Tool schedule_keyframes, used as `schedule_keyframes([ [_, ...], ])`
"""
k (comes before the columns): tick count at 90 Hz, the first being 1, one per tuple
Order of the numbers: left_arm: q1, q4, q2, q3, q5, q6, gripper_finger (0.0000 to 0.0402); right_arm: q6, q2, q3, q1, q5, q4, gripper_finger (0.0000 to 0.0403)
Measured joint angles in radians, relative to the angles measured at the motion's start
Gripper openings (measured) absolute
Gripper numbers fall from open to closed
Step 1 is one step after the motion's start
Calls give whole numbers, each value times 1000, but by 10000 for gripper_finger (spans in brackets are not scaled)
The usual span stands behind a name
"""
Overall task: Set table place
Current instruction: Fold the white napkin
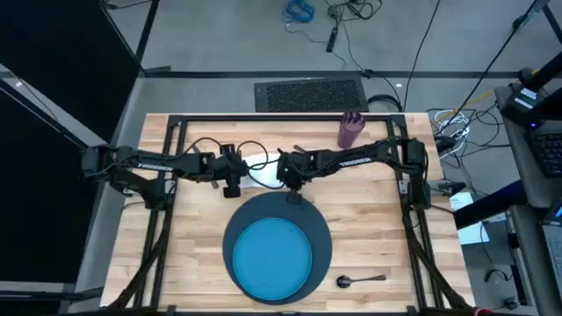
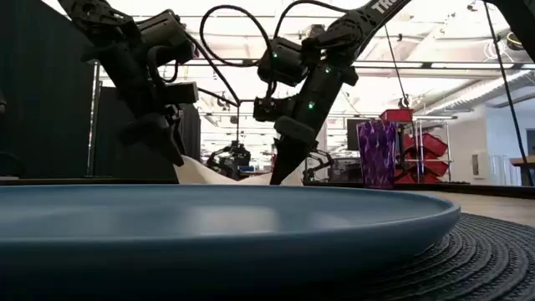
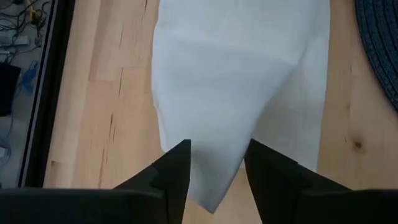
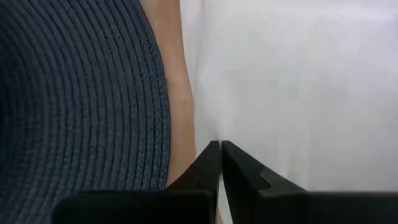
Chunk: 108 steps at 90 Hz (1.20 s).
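A white napkin lies on the table just beyond the dark round charger, which carries the blue plate. My left gripper is open; the napkin's near corner lies between its fingers, and I cannot tell whether they touch it. In the low view the napkin's end by that gripper stands raised. My right gripper is shut at the napkin's edge beside the charger. A purple cup stands at the far edge. A dark spoon lies right of the charger. My right gripper has its two fingers shut on the napkin's edge, the side next to the charger. The fingers come steeply from above. Around them the cloth lies low on the table. One layer or several, I cannot tell.
The table's black frame runs along its far edge, with both arms' bases at the left and right sides. Bare wood shows left of the charger and to its right beyond the spoon.
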Motion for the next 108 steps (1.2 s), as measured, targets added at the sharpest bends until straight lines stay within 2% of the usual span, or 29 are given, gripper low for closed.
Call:
schedule_keyframes([
  [7,0,-1,0,0,0,0,100,0,-34,0,0,4,-11,0],
  [18,0,7,0,0,0,0,26,-2,-92,0,-3,6,-29,0],
  [23,-1,20,0,0,1,0,9,-6,-109,0,-9,7,-39,0],
  [39,-15,93,0,0,1,0,0,-12,-126,0,-37,45,-88,0],
  [56,-21,96,0,20,-5,0,0,-53,-126,0,-72,71,-85,0],
  [68,-21,95,0,24,-22,0,0,-85,-126,0,-101,138,-79,0],
  [82,-21,91,0,24,-26,0,0,-110,-132,0,-138,142,-73,0],
  [108,-21,140,0,24,-132,0,0,-160,-218,0,-180,178,20,0],
])
